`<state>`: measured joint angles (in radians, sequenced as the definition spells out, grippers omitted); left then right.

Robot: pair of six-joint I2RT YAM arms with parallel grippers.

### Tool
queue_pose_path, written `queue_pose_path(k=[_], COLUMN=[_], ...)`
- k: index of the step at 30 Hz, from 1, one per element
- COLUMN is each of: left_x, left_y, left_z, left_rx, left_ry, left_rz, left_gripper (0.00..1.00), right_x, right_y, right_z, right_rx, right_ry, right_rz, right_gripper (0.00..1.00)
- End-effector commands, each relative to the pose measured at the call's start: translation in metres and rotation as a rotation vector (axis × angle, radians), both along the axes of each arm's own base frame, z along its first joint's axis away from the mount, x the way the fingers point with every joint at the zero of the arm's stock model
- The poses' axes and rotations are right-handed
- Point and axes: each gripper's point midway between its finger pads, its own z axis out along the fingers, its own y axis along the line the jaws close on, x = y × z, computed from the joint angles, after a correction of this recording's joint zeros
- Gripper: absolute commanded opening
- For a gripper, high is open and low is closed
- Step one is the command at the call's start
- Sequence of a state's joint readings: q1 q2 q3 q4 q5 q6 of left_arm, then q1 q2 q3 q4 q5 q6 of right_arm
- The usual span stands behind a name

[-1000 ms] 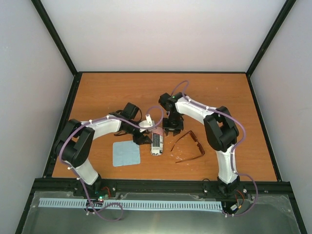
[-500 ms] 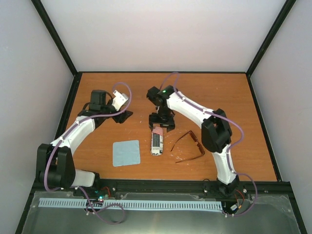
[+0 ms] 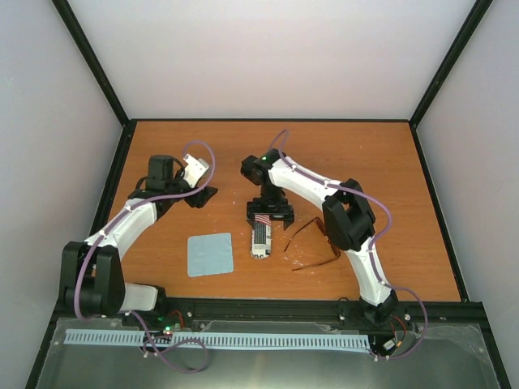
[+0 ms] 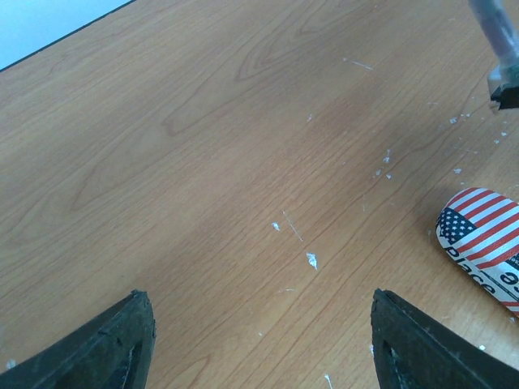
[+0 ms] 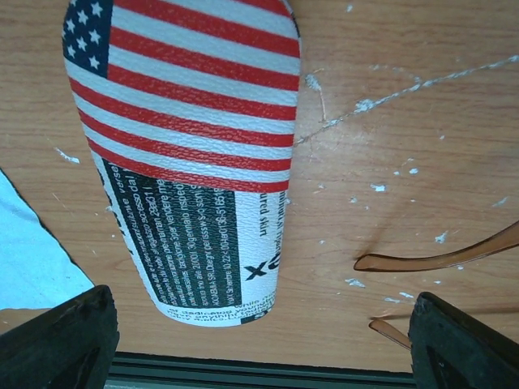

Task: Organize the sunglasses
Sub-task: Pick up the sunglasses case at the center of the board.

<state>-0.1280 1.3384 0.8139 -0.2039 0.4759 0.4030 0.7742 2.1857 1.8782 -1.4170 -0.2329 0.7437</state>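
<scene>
Sunglasses (image 3: pixel 315 263) lie unfolded on the tabletop (image 3: pixel 389 162), near its near edge and right of the middle.
Their front faces the right edge, and the slim temples run leftward toward the striped case (image 3: pixel 259 237). The case lies lengthwise from far to near; its contents are hidden. A blue cloth (image 3: pixel 210 254) lies to its left. The right pincer (image 3: pixel 270 212) hangs spread over the case's far end. The left pincer (image 3: pixel 201 193) is spread above bare wood.

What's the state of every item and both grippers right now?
sunglasses, temple arms unfolded, lying loose, not held
case, lying flat, looks closed, not gripped
cloth, spread flat
left gripper, open, empty
right gripper, open, above the case, empty
</scene>
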Motion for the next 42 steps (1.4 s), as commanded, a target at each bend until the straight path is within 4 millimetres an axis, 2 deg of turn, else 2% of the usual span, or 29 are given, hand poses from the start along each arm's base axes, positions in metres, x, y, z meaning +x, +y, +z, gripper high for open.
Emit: queue_pose_path(k=[1, 5, 12, 21, 28, 32, 36, 42], left_x=[0.003, 0.001, -0.003, 0.000, -0.001, 0.000, 0.000, -0.001], left_y=[-0.001, -0.001, -0.002, -0.004, -0.004, -0.004, -0.004, -0.005], left_z=[0.016, 0.015, 0.012, 0.016, 0.016, 0.015, 0.014, 0.012], left_rx=[-0.036, -0.035, -0.047, -0.057, -0.060, -0.058, -0.060, -0.064], left_ry=[-0.046, -0.043, -0.030, -0.062, -0.064, -0.065, -0.064, -0.058], left_rz=[0.004, 0.004, -0.004, -0.011, -0.015, -0.014, -0.012, -0.014], left_gripper=[0.73, 0.73, 0.73, 0.73, 0.73, 0.73, 0.73, 0.73], right_x=[-0.008, -0.011, -0.013, -0.014, -0.014, -0.014, -0.014, -0.015], right_y=[0.009, 0.016, 0.016, 0.018, 0.024, 0.025, 0.024, 0.026], right_z=[-0.009, -0.013, -0.019, -0.029, -0.035, -0.036, -0.035, -0.037], right_rx=[-0.006, 0.007, 0.002, -0.005, 0.004, 0.003, 0.001, 0.008], right_ry=[0.032, 0.041, 0.056, 0.071, 0.079, 0.082, 0.083, 0.090], right_rz=[0.007, 0.014, 0.016, 0.029, 0.034, 0.037, 0.041, 0.047], right_gripper=[0.95, 0.96, 0.96, 0.90, 0.90, 0.83, 0.67, 0.63])
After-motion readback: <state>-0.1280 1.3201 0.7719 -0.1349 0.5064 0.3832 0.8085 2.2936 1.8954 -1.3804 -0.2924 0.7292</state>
